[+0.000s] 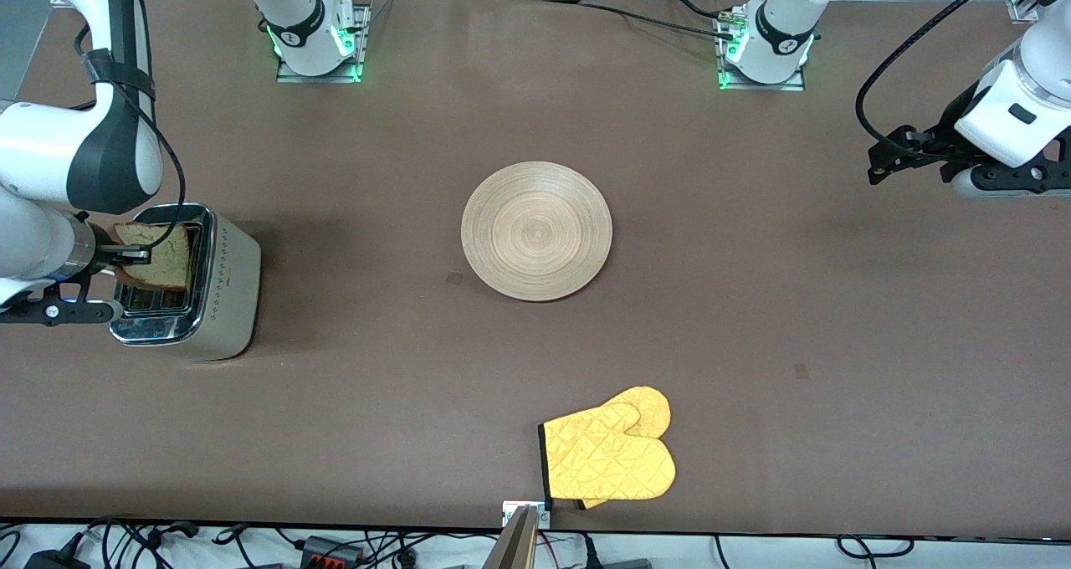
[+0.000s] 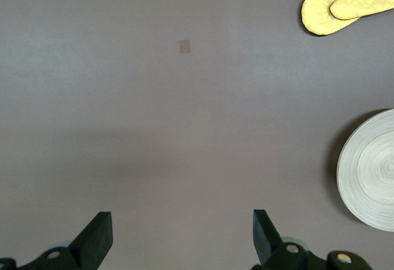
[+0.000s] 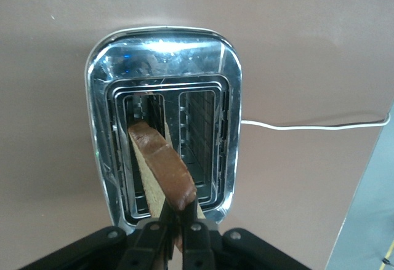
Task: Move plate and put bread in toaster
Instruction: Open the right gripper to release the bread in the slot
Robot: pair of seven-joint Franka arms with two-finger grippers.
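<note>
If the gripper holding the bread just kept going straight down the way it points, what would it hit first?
Probably the toaster: the right gripper points down at its chrome top, and the bread it holds is lined up over one slot, so the slice would likely enter first.

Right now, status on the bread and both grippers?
Right gripper shut on bread, over toaster slot, not seated. Left gripper open, waiting over bare table. Plate mid-table, clear of toaster.

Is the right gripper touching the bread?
Touching. The right wrist view shows the right gripper shut on the bread over the toaster.
</note>
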